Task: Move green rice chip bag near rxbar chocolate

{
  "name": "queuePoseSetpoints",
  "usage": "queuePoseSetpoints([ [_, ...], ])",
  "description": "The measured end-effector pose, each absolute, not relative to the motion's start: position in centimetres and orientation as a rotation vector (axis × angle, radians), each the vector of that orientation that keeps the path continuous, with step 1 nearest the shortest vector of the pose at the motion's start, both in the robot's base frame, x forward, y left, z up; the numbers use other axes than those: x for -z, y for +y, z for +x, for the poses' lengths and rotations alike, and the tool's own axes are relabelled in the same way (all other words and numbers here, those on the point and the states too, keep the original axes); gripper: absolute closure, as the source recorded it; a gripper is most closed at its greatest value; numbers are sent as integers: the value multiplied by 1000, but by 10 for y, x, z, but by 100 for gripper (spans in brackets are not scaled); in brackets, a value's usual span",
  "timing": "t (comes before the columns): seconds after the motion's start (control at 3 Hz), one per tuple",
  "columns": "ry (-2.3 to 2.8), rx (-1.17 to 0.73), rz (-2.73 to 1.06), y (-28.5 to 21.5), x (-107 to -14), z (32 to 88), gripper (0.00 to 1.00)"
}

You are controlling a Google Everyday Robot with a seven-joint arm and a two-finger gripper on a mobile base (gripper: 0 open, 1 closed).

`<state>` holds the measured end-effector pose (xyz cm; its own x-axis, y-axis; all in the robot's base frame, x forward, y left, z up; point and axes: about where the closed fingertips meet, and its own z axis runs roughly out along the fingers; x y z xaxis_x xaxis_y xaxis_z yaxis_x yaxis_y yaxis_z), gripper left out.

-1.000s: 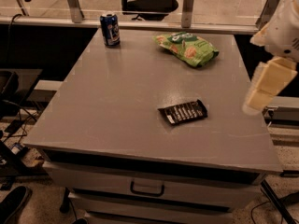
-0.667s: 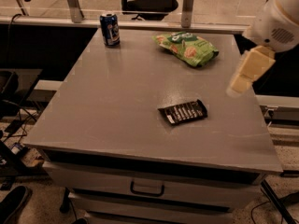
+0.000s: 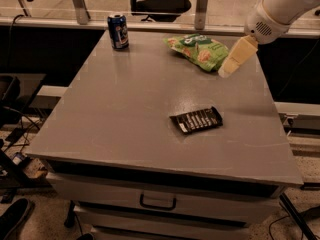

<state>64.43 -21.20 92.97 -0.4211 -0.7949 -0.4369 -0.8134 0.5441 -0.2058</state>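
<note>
Grey worktop (image 3: 125, 114) fills most of the scene, above a drawer with a dark handle (image 3: 157, 202) at the near edge. Nearest on it lies the rxbar chocolate (image 3: 196, 120), flat, right of centre. Farther back, well apart from the bar, the green rice chip bag (image 3: 200, 50) rests near the far right corner. The gripper (image 3: 229, 68) hangs just beside the bag's right end, angled down to the left; how far open it is I cannot tell. A blue soda can (image 3: 118, 31) stands upright at the far left.
</note>
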Motion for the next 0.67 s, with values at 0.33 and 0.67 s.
queuePoseSetpoints([
  [0.33,2333,-110,-1179,-218,-909,691,0],
  [0.67,2367,-133,-1054,-218,-883,738,0],
])
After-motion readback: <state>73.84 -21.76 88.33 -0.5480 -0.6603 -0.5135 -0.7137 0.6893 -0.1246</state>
